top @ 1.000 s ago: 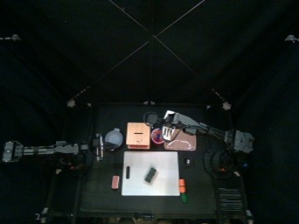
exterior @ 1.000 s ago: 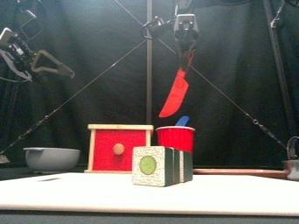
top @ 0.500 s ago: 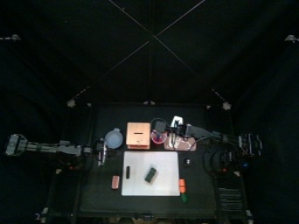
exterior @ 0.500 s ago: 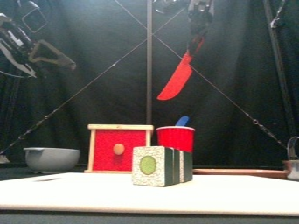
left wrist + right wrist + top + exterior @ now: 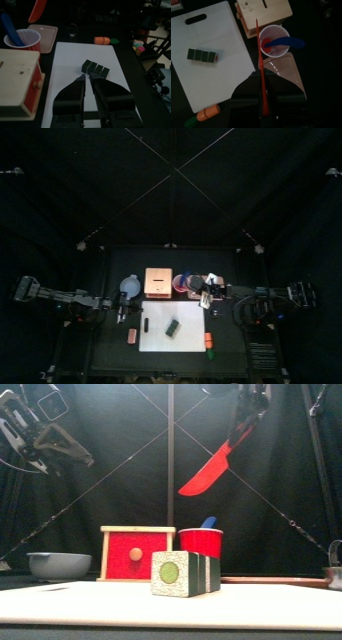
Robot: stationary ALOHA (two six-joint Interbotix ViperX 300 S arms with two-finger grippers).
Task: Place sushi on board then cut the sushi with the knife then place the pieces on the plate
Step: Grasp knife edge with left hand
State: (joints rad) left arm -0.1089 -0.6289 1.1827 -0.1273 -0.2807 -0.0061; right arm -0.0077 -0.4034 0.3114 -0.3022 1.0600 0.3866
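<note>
The dark green sushi roll point(image 5: 175, 328) point(image 5: 183, 573) lies in one piece on the white board point(image 5: 158, 315). My right gripper point(image 5: 205, 293) point(image 5: 264, 82) is shut on the red knife point(image 5: 207, 474), which hangs slanted high above the red cup point(image 5: 201, 541) with its blade down. The blue knife point(image 5: 207, 522) stands in that cup. My left gripper point(image 5: 118, 308) point(image 5: 43, 439) hovers open and empty beyond the board's left edge. In its wrist view the left gripper point(image 5: 87, 82) looks over the sushi roll point(image 5: 95, 69).
A wooden box with a red drawer front point(image 5: 136, 553) and a blue-grey bowl point(image 5: 59, 564) stand behind the board at the left. The pink tray point(image 5: 43, 30) lies by the cup. Small orange point(image 5: 211, 340) and green point(image 5: 213, 352) toys sit off the board's right front corner.
My right arm has drawn back to the right, carrying the red knife away from the cup, and the blade now slants more. My left gripper has opened and moved in toward the board.
</note>
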